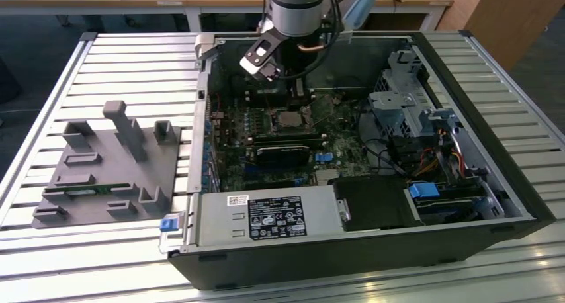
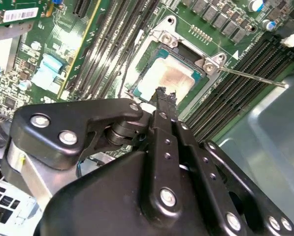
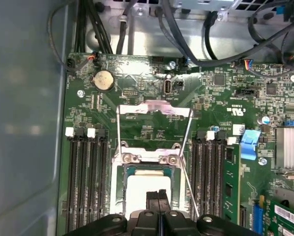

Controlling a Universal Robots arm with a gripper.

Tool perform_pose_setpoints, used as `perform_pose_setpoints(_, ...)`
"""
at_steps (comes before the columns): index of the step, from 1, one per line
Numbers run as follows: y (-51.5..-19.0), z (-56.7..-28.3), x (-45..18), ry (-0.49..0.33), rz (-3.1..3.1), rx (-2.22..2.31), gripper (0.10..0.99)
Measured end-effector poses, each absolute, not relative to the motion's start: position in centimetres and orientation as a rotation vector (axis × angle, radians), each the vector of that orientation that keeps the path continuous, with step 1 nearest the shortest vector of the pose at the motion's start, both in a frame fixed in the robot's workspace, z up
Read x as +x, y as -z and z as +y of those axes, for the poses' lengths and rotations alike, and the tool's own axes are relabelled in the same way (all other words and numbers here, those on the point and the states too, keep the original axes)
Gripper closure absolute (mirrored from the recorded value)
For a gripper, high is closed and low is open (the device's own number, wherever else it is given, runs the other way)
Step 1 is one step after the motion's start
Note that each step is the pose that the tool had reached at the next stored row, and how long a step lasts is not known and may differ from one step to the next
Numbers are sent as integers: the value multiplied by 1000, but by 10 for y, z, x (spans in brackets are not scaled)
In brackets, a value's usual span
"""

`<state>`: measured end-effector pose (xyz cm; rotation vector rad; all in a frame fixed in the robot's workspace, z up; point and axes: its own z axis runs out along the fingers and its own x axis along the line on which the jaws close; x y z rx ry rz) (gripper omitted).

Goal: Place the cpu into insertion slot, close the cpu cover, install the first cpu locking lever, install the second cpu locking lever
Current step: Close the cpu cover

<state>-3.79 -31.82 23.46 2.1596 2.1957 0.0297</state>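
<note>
CPU (image 3: 136, 194) in its socket; cover looks raised

**Where.** CPU lies flat in the socket (image 3: 147, 158) on the motherboard (image 3: 151, 132). That is toward the far middle of the open computer case (image 1: 353, 257), which sits on the slatted surface (image 1: 132, 65). Silver top faces up, and a green rim shows round it in both wrist views.

**Jaws.** Pressed together, with nothing pinched between them that I can see. Tips hang over the chip's edge opposite the hinge bracket. Touching or just above: cannot tell.

**Cover.** The cpu cover (image 3: 154, 109) reads as tilted up off its hinge, since board shows through its open centre. By my reading it is not down on the chip.

**Handling, as judged.**
- CPU: light, thin and rigid, with a smooth metal lid that would slip under a top pinch.
- The contact side and socket are delicate. Take the chip by opposite edges only, keep it level and do not slide it.
- Cover: thin sheet, probably springy on the hinge. Best pushed at its free bright edge, not its side rails.
- Lever: stiff spring wire. Best worked near its free end.

**Count.**
- One CPU, one cover and one arm (image 1: 296, 12).
- One wire locking lever (image 3: 190, 194) made out alongside the socket. A second I cannot pick out.
- One coin cell (image 3: 103, 80).
- One grey fixture block (image 1: 106, 164) on the surface at the exterior view's left, well apart from the socket.
</note>
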Motion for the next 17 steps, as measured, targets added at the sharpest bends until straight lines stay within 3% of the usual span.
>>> perform_pose_setpoints(17, -258, -319, -28, 2, 2215, 2177, 976)
